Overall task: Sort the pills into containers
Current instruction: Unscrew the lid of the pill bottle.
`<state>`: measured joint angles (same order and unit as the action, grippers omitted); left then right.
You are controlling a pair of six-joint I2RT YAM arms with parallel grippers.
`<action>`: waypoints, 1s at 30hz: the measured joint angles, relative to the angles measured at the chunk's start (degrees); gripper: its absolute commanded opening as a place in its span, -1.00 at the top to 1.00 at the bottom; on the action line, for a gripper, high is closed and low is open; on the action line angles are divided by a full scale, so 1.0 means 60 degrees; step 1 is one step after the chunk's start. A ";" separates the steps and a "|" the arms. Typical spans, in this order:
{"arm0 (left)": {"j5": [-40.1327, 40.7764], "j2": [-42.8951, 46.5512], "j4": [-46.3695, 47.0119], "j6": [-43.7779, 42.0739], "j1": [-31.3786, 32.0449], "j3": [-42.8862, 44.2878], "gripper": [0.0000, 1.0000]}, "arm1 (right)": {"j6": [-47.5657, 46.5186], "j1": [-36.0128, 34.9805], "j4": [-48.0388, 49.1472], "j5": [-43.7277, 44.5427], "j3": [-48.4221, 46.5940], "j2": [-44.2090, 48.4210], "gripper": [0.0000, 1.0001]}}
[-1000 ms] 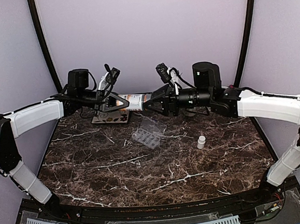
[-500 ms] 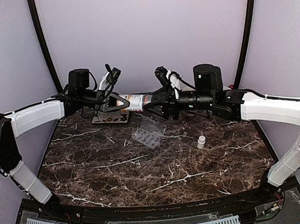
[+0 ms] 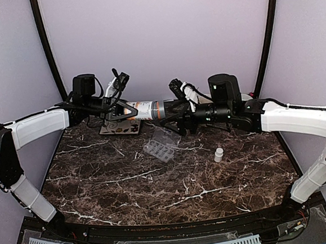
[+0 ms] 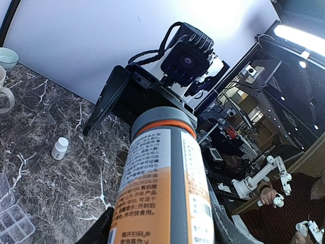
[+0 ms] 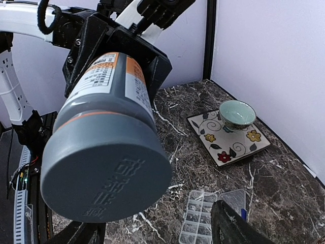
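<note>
Got the pill bottle clamped sideways in the left gripper, up in the air behind the pill organizer. Spread wide around the grey cap with the right gripper, not pinching it yet. Looks like hard, slick, light plastic, so best to grab the cap by its rim and squeeze firmly. Go easy over the pill organizer: lid-open on the worktop, probably flimsy enough to skid.

Clear pill organizer, 2 rows of cells, lid open, flat and askew at mid table.
</note>
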<state>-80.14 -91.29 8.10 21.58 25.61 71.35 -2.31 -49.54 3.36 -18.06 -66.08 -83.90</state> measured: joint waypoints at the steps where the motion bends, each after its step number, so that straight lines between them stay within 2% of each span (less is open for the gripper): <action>1: -0.0015 0.0000 0.0000 -0.0011 0.0004 0.0000 1.00 | 0.0007 0.0000 -0.0011 0.0004 0.0000 0.0000 -0.44; 15: -0.0047 0.0000 0.0000 -0.0066 0.0004 0.0000 1.00 | 0.0550 0.0033 0.0062 -0.0055 0.0645 0.0583 -0.49; 18: -0.0033 0.0000 0.0007 -0.0066 0.0004 0.0000 1.00 | 0.0874 0.0036 0.0153 -0.0204 0.0805 0.0743 -0.57; 24: -0.0036 0.0000 0.0073 -0.0066 0.0004 0.0000 1.00 | 0.2466 0.0098 0.0809 -0.0780 0.1228 0.1042 -0.66; 30: -0.0036 0.0000 0.0135 -0.0066 0.0007 0.0000 1.00 | 0.4998 0.0273 0.1916 -0.1315 0.1381 0.1137 -0.66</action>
<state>-80.36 -91.29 8.91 21.19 25.65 71.35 27.68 -47.90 14.85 -25.96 -57.80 -77.08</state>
